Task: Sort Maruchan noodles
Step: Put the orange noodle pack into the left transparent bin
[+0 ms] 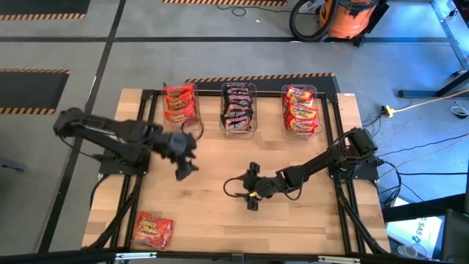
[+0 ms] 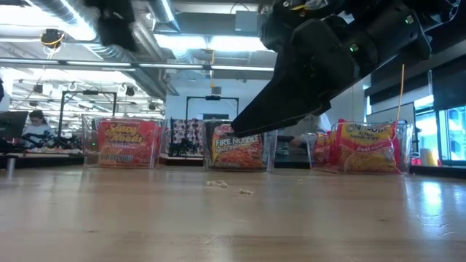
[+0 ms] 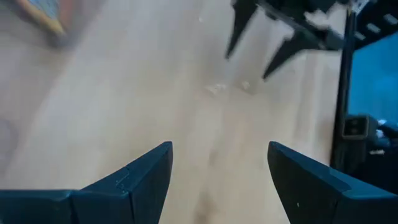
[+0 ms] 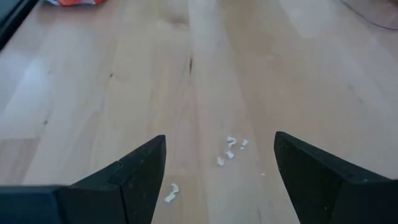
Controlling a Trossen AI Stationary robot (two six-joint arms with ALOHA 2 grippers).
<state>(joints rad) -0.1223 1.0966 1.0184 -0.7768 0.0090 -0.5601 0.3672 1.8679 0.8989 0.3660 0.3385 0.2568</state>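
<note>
Three clear plastic rectangular bins were noted in a row along the far edge of the light wooden table [image 1: 220, 169]. The left bin [image 1: 180, 104] was filled with orange-red crinkly ramen packets [image 1: 179, 100], the middle bin [image 1: 239, 108] with dark maroon-black packets [image 1: 238, 110], and the right bin [image 1: 302, 110] with red-and-yellow packets [image 1: 301, 114]. One loose orange-red packet [image 1: 152, 230] was seen lying flat near the table's front left corner, well apart from both arms. The left gripper [image 1: 183, 167] was recorded above the table in front of the left bin, its dark fingers [image 3: 140, 177] spread wide with nothing between them. The right gripper [image 1: 251, 185] was observed near the table's centre, low over the wood, its fingers [image 4: 140, 171] likewise parted wide and empty. A few small pale crumbs [image 4: 231, 149] were seen scattered on the bare wood just ahead of the right gripper. In the low view, a person [image 2: 33, 127] was visible far behind the table.
</note>
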